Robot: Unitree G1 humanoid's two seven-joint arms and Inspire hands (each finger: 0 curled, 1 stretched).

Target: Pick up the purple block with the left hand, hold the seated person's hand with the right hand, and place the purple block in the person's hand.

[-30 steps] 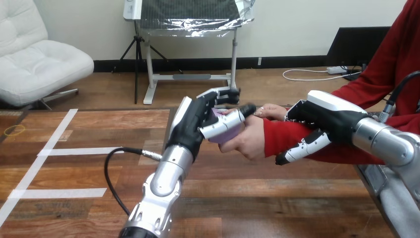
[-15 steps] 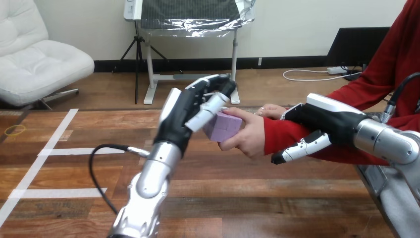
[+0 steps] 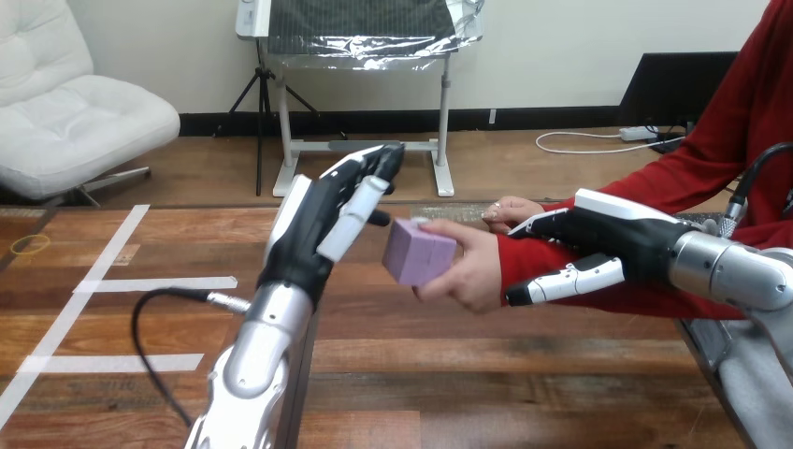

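Purple block (image 3: 419,253) now lies in the person's hand (image 3: 472,271) alone, held above the desk (image 3: 486,374). Half a second ago the left hand's thumb and fingers were on it. The left hand (image 3: 323,224) has since drawn back toward the view's left and stands apart from the block, fingers straight and loosely spread. The right hand (image 3: 608,238) is opening round the person's red-sleeved wrist (image 3: 524,257), fingers over it and thumb under. The block looks about cubic, with no clear long axis. It sits tilted, one face turned toward the left hand.
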